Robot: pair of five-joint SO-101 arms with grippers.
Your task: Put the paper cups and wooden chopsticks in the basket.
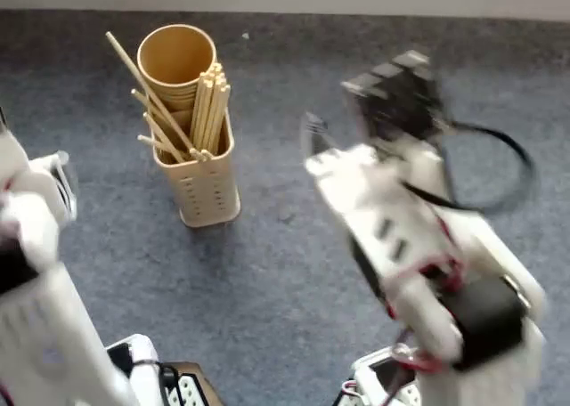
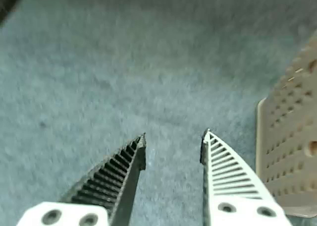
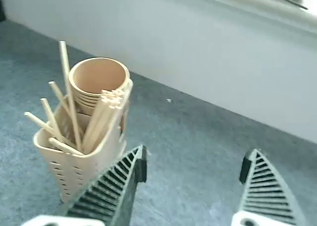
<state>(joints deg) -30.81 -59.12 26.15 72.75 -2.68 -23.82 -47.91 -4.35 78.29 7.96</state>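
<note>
The right fingers [image 3: 114, 186] are spread wide and hold nothing. The left fingers [image 2: 119, 171] are spread too, and also bare. The basket [image 1: 207, 188] stands upright on the grey surface [image 1: 294, 272], ahead of the right fingers and just beside the left ones. A stack of paper cups [image 1: 175, 60] and a bundle of chopsticks [image 1: 210, 103] already sit inside it. The cups look light and easily crushed, best pinched gently at the rim. The chopsticks seem stiff, thin and prone to roll, best gripped mid-length.
</note>
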